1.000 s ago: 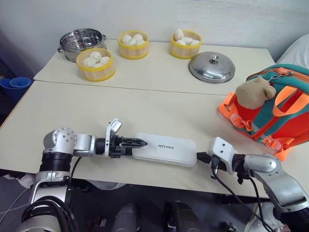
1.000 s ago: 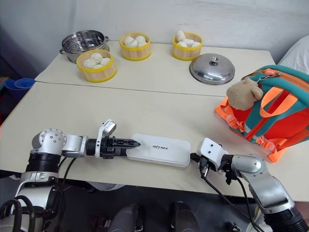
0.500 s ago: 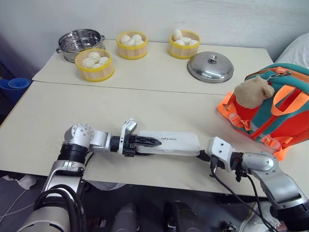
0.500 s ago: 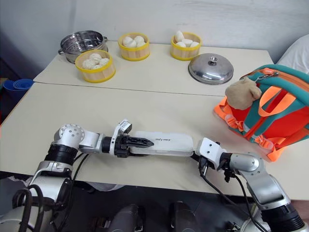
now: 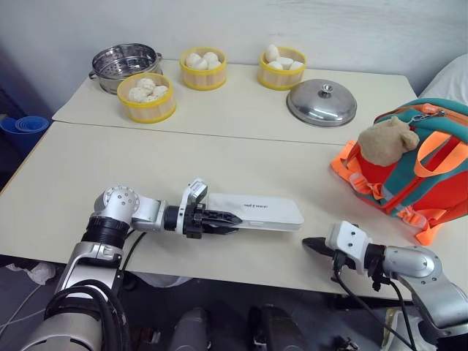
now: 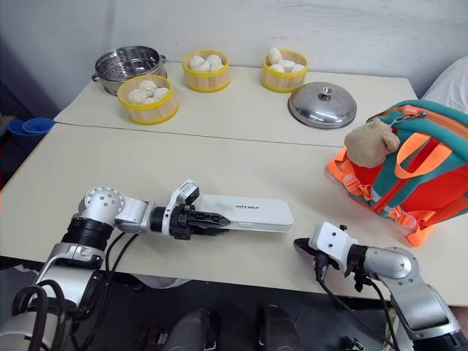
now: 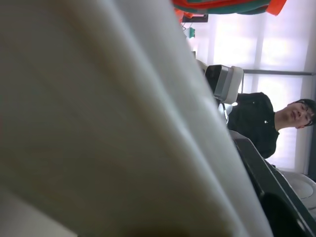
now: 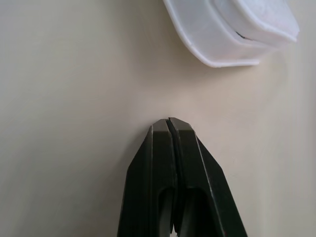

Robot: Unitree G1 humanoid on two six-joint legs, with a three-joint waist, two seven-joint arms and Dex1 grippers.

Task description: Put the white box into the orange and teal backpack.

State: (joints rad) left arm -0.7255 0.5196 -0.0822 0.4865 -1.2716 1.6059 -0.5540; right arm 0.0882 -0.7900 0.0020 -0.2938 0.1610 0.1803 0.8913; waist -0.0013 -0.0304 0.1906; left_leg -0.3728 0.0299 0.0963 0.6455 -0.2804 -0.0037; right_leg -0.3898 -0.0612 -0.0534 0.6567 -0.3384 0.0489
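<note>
Fingers of the left gripper (image 5: 228, 218) have narrowed onto the near-left end of the white box (image 5: 259, 212), one above and one below its edge, so it reads as grasping the box; a second ago those jaws stood wider and lay at the very end of a box resting flat. Since then the box has tilted slightly, near edge up, and slid a little toward the backpack, its lettered face now angled toward the far side of the table (image 5: 219, 157). The right gripper (image 5: 313, 245), fingers pressed tight together and holding nothing, has pulled back from the box: earlier it was against the box's right end, acting as a stop, and now it sits apart from that end, nearer the table's front edge. My reading is that the prop-and-pinch is done and the left arm alone carries the load.

The orange and teal backpack (image 5: 428, 183) stands well to the right of the box, tan plush toy (image 5: 384, 139) on its front, teal top toward the camera's upper right. Whether its opening is unzipped wide enough I cannot tell. Beyond the box, a steel lid (image 5: 322, 103), three bun baskets (image 5: 146, 96) and a steel pot (image 5: 124, 60) sit clear of the route.
</note>
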